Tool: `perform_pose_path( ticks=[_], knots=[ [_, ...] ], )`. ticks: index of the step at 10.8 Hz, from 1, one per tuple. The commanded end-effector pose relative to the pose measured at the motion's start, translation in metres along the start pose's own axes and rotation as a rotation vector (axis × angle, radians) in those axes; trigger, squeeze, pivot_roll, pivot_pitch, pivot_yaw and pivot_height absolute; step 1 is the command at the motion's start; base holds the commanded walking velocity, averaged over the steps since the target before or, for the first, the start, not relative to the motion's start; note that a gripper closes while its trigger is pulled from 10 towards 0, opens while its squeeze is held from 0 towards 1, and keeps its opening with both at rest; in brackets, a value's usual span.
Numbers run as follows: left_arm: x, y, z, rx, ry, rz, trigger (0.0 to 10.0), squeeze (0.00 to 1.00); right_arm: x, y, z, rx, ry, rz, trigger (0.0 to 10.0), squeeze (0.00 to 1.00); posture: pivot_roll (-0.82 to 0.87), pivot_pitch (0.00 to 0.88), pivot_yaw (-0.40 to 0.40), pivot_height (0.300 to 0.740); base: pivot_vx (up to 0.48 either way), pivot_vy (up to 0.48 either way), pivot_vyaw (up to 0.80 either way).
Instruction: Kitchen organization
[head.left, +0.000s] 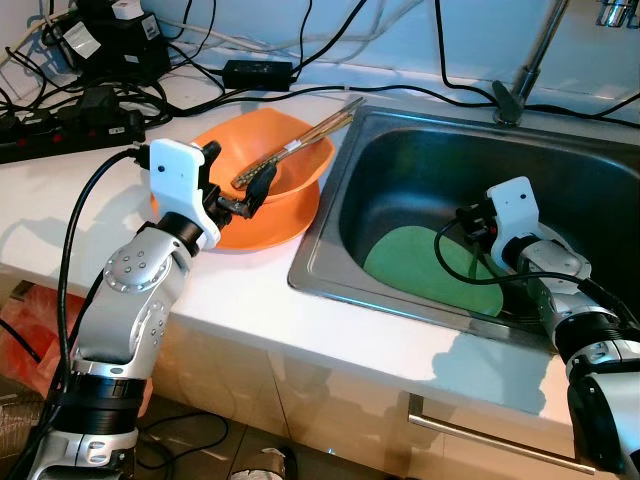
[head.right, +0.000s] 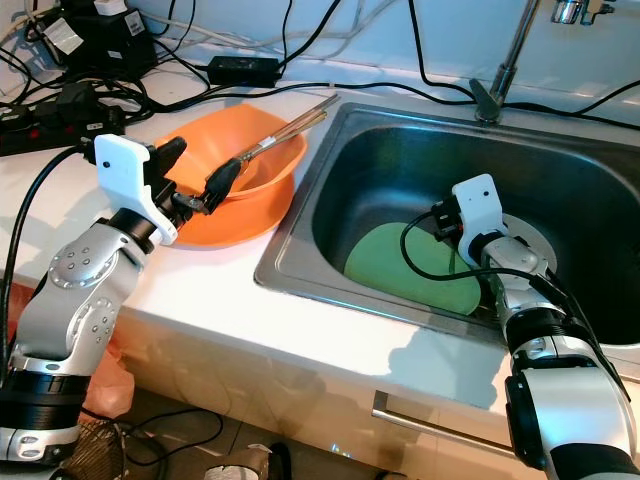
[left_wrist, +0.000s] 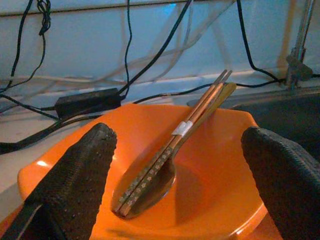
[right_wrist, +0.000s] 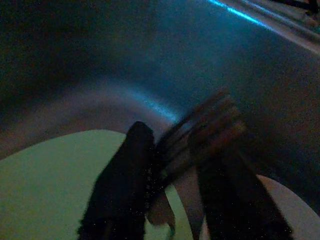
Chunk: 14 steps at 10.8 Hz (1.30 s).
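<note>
At centre left of the left eye view, an orange bowl (head.left: 265, 190) sits on the white table (head.left: 250, 300), just beside the left rim of the steel sink (head.left: 420, 160). In it lies a bundle of chopsticks (head.left: 290, 152) banded together over a spoon (left_wrist: 155, 182), their lower ends in the hollow of the bowl and their upper ends leaning over its far rim toward the sink. That lean keeps the handles raised and easy to reach.

The left hand (head.left: 238, 190) hovers at the near rim of the bowl with its fingers (left_wrist: 75, 185) spread wide, grasping nothing; in the left wrist view they frame the bundle on either side without touching it. This reads as lining up for a grab on the utensils.

At centre right, the right hand (head.right: 445, 222) is down inside the sink, over a green plate (head.left: 420, 265) that lies flat on the sink floor. In the dark, blurred right wrist view its fingers (right_wrist: 125, 185) appear clenched on a fork, though I cannot be sure. A pale round object, perhaps a second plate (right_wrist: 287, 210), lies beside the green one.

Cables and a power strip (head.left: 70, 130) crowd the upper left, behind the bowl.
</note>
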<state>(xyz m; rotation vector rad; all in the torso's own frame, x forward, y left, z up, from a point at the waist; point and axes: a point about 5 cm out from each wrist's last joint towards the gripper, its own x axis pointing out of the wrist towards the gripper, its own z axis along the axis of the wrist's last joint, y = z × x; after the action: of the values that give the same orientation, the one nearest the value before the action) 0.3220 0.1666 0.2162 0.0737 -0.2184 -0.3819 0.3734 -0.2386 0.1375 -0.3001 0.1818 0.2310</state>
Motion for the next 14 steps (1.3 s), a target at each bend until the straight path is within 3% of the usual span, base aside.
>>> perform_pose_path(
  ticks=[1,6,8,10,12,14],
  knots=[
    [0.001,0.006,0.003,0.030,-0.013,0.022,10.0,0.00,-0.001,-0.002,-0.002,0.014,0.001,-0.017,10.0,1.00,0.11,0.111,0.042,0.740,0.000,0.000,0.00],
    [0.012,0.022,0.021,0.091,-0.057,0.072,10.0,0.00,0.008,0.002,0.031,0.060,-0.140,-0.012,10.0,1.00,0.10,0.113,0.044,0.740,0.000,0.000,0.00],
    [0.015,0.026,0.020,0.112,-0.042,0.081,10.0,0.00,0.010,0.010,0.045,0.009,-0.207,0.034,10.0,1.00,0.09,0.113,0.042,0.740,0.000,0.000,0.00],
    [0.016,0.027,0.021,0.116,-0.043,0.082,10.0,0.00,0.011,0.006,0.060,0.035,-0.268,0.026,10.0,1.00,0.09,0.112,0.041,0.740,0.000,0.000,0.00],
    [0.019,0.025,0.015,0.168,0.017,0.025,10.0,0.00,0.009,0.006,0.067,0.055,-0.317,0.018,10.0,1.00,0.09,0.109,0.042,0.740,0.000,0.000,0.00],
    [0.026,0.030,0.016,0.253,0.081,-0.050,10.0,0.00,0.010,0.018,0.080,0.162,-0.384,0.041,10.0,1.00,0.09,0.111,0.048,0.740,0.000,0.000,0.00]
  ],
)
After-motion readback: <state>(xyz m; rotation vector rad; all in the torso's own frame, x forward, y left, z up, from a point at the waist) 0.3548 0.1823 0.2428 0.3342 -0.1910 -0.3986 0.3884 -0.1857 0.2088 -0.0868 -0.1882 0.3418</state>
